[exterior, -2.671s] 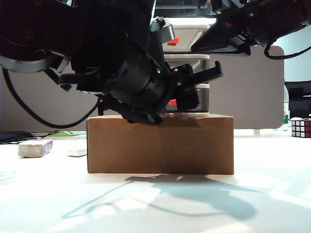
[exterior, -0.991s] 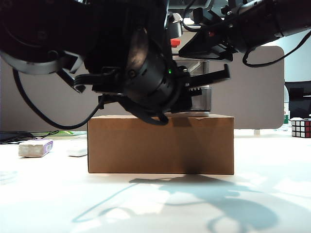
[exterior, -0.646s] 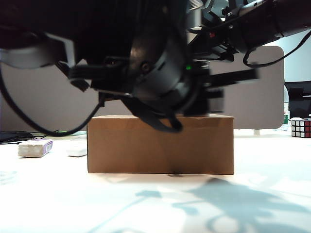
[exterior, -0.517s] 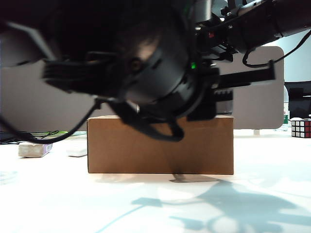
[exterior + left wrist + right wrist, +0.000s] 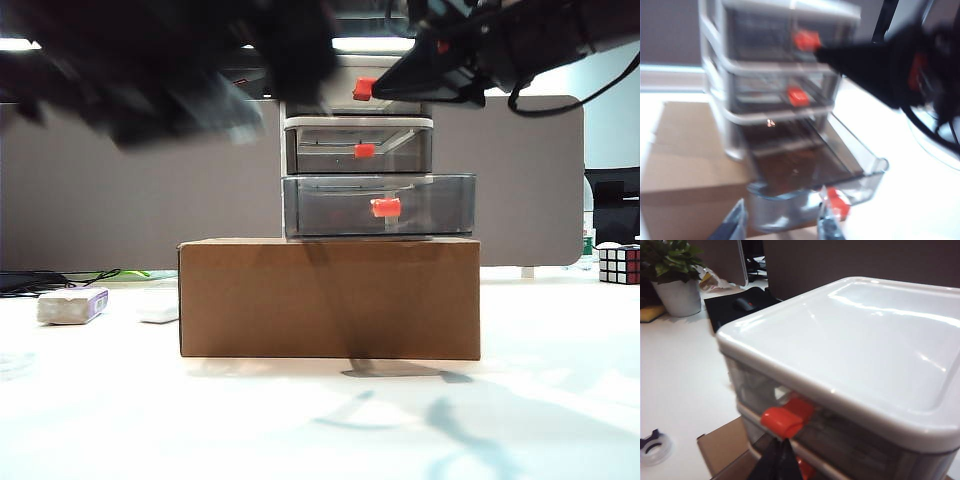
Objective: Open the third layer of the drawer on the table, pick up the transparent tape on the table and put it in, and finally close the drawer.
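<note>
Brown cardboard box (image 5: 330, 298) sitting mid-scene. White-and-purple wrapped block (image 5: 72, 305) lying far left, small white oval obj (image 5: 158, 309) just right of it. Rubik's cube (image 5: 619, 264) standing far right. Potted plant (image 5: 671, 277) & black mouse (image 5: 745, 303) sitting further back.

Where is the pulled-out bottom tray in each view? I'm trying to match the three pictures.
Exterior view: third layer, centre, just above the cardboard box.
Left wrist view: third layer, lower centre, pulled out.
Right wrist view: not visible.
Shared landmark: the top tray's red-orange handle.
</note>
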### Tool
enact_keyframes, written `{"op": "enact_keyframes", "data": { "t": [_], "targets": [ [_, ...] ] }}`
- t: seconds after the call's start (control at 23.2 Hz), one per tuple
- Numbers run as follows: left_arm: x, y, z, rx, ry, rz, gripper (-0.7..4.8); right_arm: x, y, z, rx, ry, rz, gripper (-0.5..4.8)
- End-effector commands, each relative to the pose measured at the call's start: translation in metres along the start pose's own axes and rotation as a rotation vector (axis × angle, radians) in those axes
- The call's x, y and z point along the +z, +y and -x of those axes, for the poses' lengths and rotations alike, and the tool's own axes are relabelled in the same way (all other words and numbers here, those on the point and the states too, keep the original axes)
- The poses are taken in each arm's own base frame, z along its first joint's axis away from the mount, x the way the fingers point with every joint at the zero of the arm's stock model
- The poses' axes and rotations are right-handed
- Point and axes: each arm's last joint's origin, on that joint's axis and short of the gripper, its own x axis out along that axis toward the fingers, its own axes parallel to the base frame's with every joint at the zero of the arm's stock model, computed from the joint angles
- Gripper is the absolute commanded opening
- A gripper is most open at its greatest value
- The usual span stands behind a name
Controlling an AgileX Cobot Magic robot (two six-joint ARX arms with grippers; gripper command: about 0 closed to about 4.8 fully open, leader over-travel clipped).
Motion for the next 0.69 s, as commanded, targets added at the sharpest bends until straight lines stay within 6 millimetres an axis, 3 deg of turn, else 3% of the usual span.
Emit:
{"op": "enact_keyframes", "data": {
  "t": [0.04, 0.17, 0.34, 0.52, 0.6, 0.65, 0.69],
  "targets": [
    [0.009, 0.028, 0.014, -0.015, 0.096, -0.155, 1.88, 0.003, 0.003, 0.006, 0.024, 0.027, -0.008, -0.05],
    [0.033, 0.073, 0.028, -0.098, 0.219, -0.199, 1.87, 0.012, 0.008, 0.017, 0.076, 0.029, -0.010, -0.05],
    [0.047, 0.132, 0.035, -0.084, 0.305, -0.125, 1.83, 0.016, 0.012, 0.027, 0.091, 0.057, -0.026, -0.05],
    [0.043, 0.175, 0.032, -0.071, 0.400, -0.092, 1.82, 0.013, 0.014, 0.029, 0.117, 0.101, -0.062, -0.05],
    [0.042, 0.189, 0.032, -0.064, 0.390, 0.022, 1.85, 0.011, 0.015, 0.029, 0.129, 0.114, -0.071, -0.05],
    [0.040, 0.193, 0.032, -0.059, 0.367, -0.005, 1.88, 0.011, 0.015, 0.029, 0.132, 0.118, -0.073, -0.05],
    [0.032, 0.198, 0.030, -0.080, 0.342, -0.064, 2.31, 0.010, 0.017, 0.029, 0.142, 0.125, -0.075, -0.05]
  ]
}}
